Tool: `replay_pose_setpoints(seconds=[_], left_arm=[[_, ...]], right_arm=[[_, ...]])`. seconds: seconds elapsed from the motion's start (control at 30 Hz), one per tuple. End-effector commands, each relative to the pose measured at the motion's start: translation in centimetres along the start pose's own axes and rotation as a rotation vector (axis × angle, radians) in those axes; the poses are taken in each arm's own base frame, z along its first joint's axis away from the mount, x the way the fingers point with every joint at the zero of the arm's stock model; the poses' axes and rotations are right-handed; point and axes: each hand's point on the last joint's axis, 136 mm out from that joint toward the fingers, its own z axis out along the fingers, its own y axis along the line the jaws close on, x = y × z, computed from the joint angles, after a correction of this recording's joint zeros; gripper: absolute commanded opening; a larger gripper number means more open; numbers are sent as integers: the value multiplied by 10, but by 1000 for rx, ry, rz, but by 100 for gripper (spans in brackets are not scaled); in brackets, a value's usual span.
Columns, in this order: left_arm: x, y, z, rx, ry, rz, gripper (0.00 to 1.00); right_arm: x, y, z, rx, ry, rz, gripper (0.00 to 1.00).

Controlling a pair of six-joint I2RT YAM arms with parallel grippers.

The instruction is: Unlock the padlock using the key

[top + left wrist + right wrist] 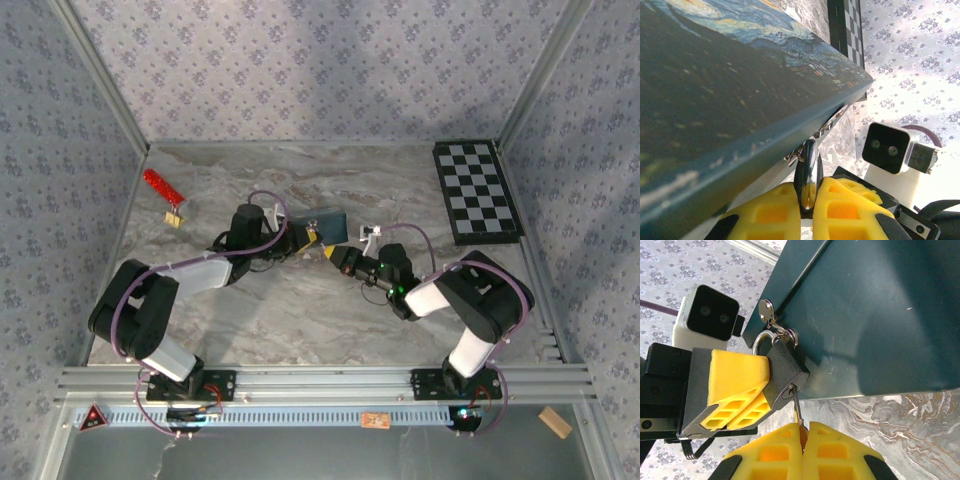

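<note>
The small dark padlock hangs by its silver shackle from the hasp of the blue painted box. My left gripper is shut on the padlock body, its yellow fingers pressing the lock's sides. My right gripper is shut on the head of the key. The key's thin blade sits in the keyhole on the lock's bottom face. In the top view the two grippers meet just in front of the box, the left gripper left of the right gripper.
A red strip joined to a small gold piece lies at the back left. A checkerboard rests at the back right. Metal rails and patterned walls enclose the marble table.
</note>
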Motion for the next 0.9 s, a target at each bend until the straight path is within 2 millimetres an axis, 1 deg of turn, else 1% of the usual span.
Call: replay_pose_setpoints(seconds=[0.0, 0.1, 0.27, 0.5, 0.87], left_arm=[[-2, -42, -6, 133, 20, 86, 0], [-2, -43, -5, 145, 19, 88, 0], [-2, -48, -6, 165, 21, 89, 0], [-1, -43, -5, 151, 24, 84, 0], [-2, -38, -3, 138, 22, 78, 0]], right_arm=[[-7, 24, 4, -91, -13, -6, 0], [-7, 28, 3, -107, -12, -1, 0], [-7, 27, 4, -109, -12, 2, 0], [-8, 31, 3, -121, -12, -9, 0], [-3, 31, 4, -124, 3, -4, 0]])
